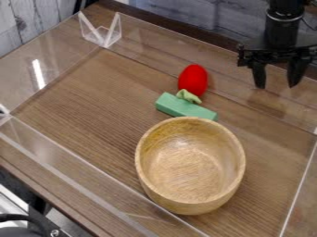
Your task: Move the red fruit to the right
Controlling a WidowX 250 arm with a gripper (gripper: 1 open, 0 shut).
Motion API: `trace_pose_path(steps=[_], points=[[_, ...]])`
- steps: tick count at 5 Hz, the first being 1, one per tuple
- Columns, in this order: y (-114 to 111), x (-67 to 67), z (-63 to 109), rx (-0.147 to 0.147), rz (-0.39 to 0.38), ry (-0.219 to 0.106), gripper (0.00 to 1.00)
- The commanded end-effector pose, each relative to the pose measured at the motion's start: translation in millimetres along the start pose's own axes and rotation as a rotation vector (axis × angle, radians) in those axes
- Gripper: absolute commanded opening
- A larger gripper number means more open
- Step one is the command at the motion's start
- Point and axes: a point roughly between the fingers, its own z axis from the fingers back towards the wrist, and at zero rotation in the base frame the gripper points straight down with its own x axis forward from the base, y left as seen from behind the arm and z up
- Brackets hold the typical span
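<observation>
A wooden table [87, 102] fills nearly the whole frame, its brown grain running on a slant from upper left to lower right. A clear plastic wall [37, 65] fences it in; the panels are hard to trace except where their edges catch the light, and the right-hand panel is cut off by the frame border. A small folded piece of the same clear plastic [102, 30] stands at the upper left.

In the lower centre sits a round wooden bowl [190, 164], upright, its pale inside fully visible and holding nothing that shows.

At the upper right the black gripper [279, 76] hangs pointing down at the table, its arm cut off by the top edge. Its two dark fingers [260, 72] stand apart with bare table showing between them, grasping nothing; whether their tips touch the wood cannot be told.

Just above the bowl lies a flat green block [186, 106], tilted roughly along the grain.

The red fruit [194, 78] rests right of centre in the frame, touching the green block's upper edge, its pale leafy cap toward the block. It lies well apart from the gripper, to its left.
</observation>
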Motion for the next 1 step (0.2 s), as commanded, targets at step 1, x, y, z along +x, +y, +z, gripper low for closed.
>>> trace_pose_path(steps=[1], points=[[-15.9,6.2,14.0,-0.035,-0.026,-0.050,0.00]])
